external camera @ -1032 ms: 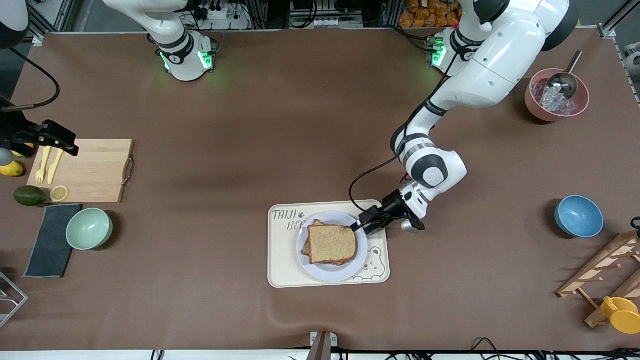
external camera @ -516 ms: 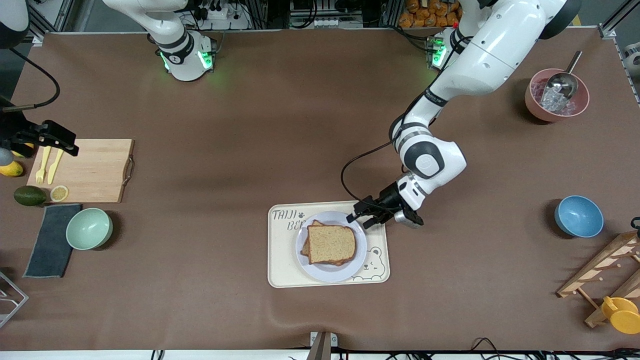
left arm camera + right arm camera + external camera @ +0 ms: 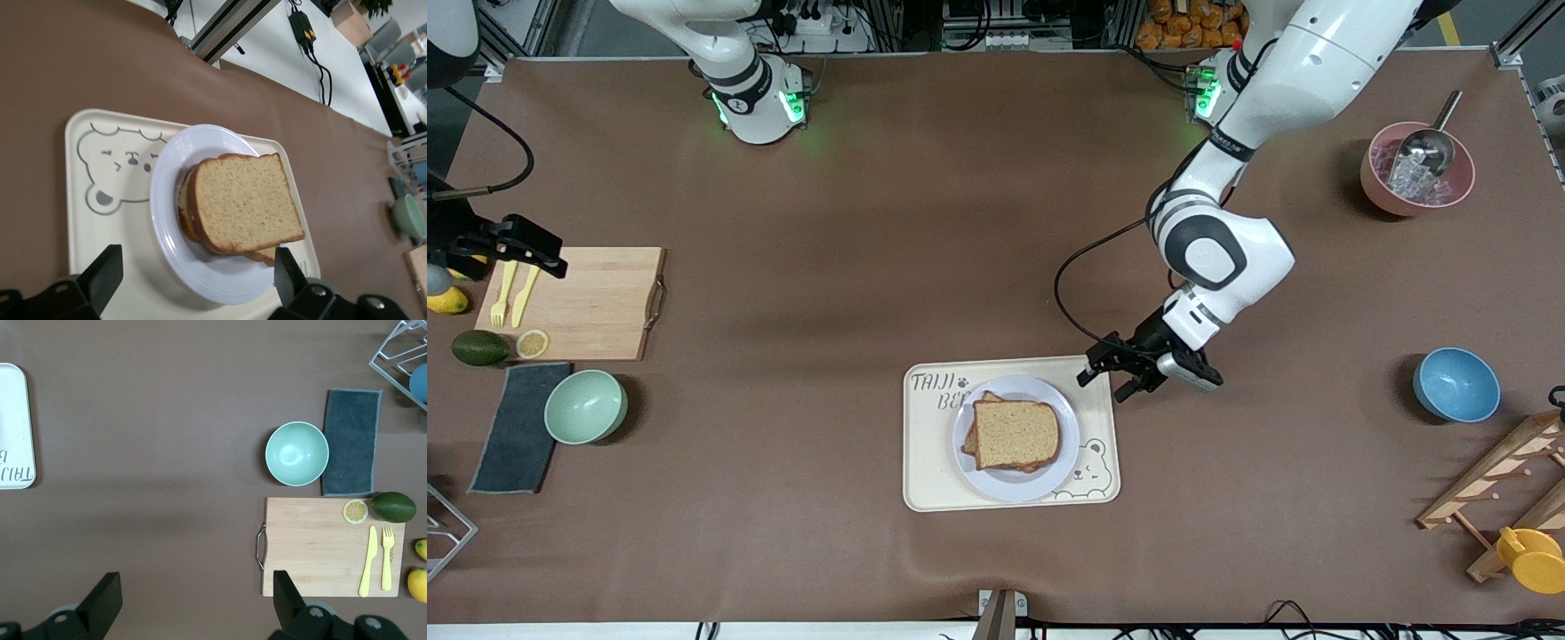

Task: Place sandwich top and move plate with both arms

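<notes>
Front view: sandwich top [image 3: 1016, 433] seated, soft/light; plate [image 3: 996, 481] likely rigid, slick, so grip rim at opposing sides w/ left gripper [image 3: 1110, 376] & right gripper [image 3: 538, 252], both open.

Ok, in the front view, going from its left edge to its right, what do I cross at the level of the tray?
Dark cloth → green bowl → tray → plate with the sandwich top on it → open left gripper over the tray's corner → blue bowl.

Sandwich top [image 3: 1016, 433] flat on plate [image 3: 1016, 484]
</notes>
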Robot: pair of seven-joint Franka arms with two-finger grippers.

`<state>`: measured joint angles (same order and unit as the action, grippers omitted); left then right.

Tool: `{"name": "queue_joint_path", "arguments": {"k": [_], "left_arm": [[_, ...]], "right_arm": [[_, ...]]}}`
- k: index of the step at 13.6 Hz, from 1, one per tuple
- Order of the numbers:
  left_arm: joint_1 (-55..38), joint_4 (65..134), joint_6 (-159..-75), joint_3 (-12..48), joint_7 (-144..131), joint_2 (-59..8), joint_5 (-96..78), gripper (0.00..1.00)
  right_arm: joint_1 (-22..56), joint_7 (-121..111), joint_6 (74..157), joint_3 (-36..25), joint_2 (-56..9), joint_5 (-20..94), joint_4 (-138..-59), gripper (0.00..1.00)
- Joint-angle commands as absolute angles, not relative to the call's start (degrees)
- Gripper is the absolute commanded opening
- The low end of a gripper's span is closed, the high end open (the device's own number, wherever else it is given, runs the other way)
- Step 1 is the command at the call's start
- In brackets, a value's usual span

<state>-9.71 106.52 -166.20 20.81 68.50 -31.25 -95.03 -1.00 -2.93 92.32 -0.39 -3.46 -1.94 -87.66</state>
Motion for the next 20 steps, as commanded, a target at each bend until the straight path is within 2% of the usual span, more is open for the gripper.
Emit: {"name": "queue_joint_path", "arguments": {"k": [1,2,5,7,10,15,20], "left_arm": [[-6.1,105.9,-160.2,20.7,67.9,-31.2,-85.7,1.0],[-4.3,104.5,-156.2,20.7,67.6,-31.3,-83.0,1.0],[-3.5,100.4,-153.0,20.6,63.2,-32.2,-74.1,1.0],[-4.0,92.6,-148.3,20.3,51.3,-35.1,-60.7,1.0],[-4.1,89.5,-146.0,20.4,31.3,-34.2,-38.4,1.0],[-3.3,89.4,-134.6,18.4,17.0,-27.9,-19.4,1.0],[-3.3,89.1,-117.3,16.4,1.2,-17.8,-5.9,1.0]], "right_arm": [[-1.4,-2.3,92.3,0.0,-3.6,-2.5,-87.5,1.0],[-1.4,-2.3,92.2,0.0,-3.6,-2.5,-87.5,1.0],[-1.2,-2.3,92.3,0.0,-3.6,-2.5,-87.5,1.0],[-1.2,-2.3,92.2,0.0,-3.6,-2.5,-87.5,1.0],[-1.2,-2.3,92.3,0.0,-3.6,-2.5,-87.5,1.0],[-1.2,-2.2,92.2,0.0,-3.9,-2.5,-87.5,1.0],[-1.2,-2.3,92.2,0.0,-4.0,-2.5,-87.5,1.0]]}}
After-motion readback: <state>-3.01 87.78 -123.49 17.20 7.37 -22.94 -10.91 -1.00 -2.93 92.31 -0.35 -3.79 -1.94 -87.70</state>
